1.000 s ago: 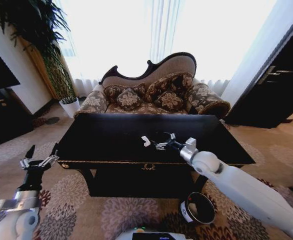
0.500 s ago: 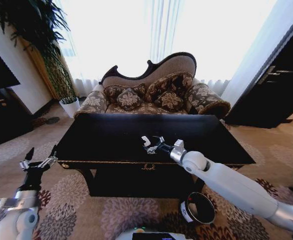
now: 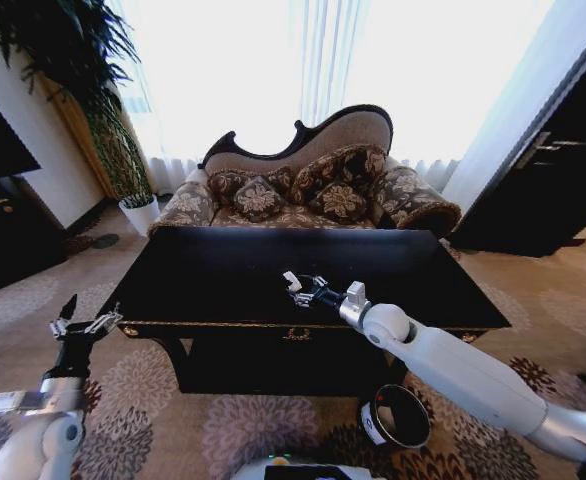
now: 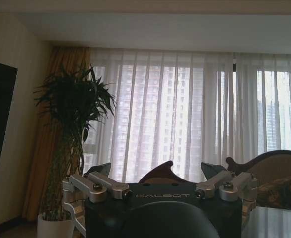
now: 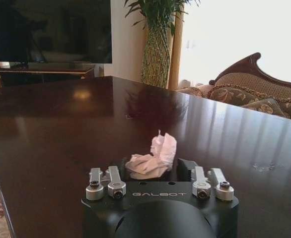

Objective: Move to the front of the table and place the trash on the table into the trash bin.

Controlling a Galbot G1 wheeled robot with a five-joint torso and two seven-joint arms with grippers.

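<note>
a crumpled white paper scrap lies on the glossy black rectangular table, a little in from its front edge, near the middle. the right gripper sits low around it, fingers spread either side, not yet closed. judged, this is the grasp step; next comes closing, lifting, then carrying to the round dark bin on the floor below the front right corner. the left gripper waits open off the table's left end.

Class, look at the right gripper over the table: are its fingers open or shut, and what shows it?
Open. In the right wrist view, the right gripper has its fingers spread either side of the crumpled paper scrap lying on the table, not yet pinching it.
</note>
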